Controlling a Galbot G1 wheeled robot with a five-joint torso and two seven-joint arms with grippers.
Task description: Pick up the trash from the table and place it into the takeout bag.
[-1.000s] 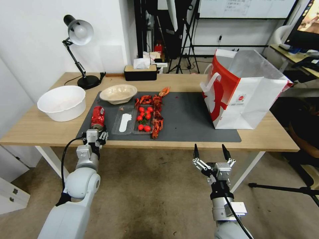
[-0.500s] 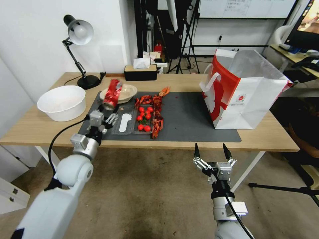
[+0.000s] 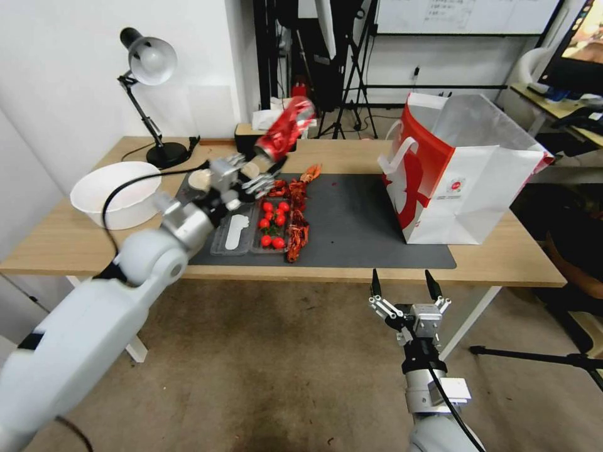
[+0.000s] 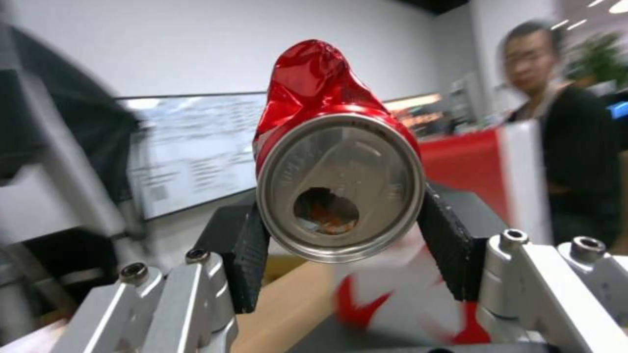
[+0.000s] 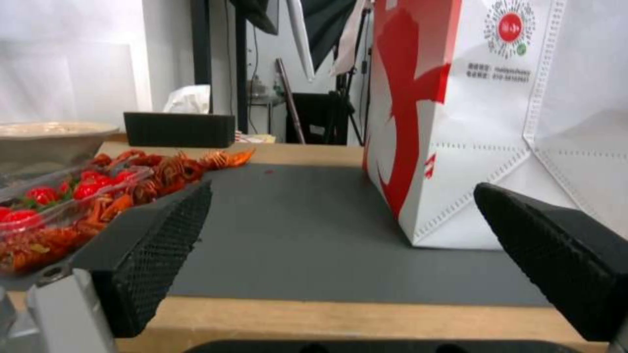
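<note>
On the light-wood surface (image 3: 352, 157) a grey mat (image 3: 358, 220) lies before the bag (image 3: 465, 182). The left tool (image 3: 260, 168) grips a red can (image 3: 286, 135) above the mat, dented, tilted toward the bag, its silver top holed. The right tool (image 3: 403, 292) hangs open near the edge.

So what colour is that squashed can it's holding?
Red, with a silver end; the can shows best in the left wrist view.
</note>
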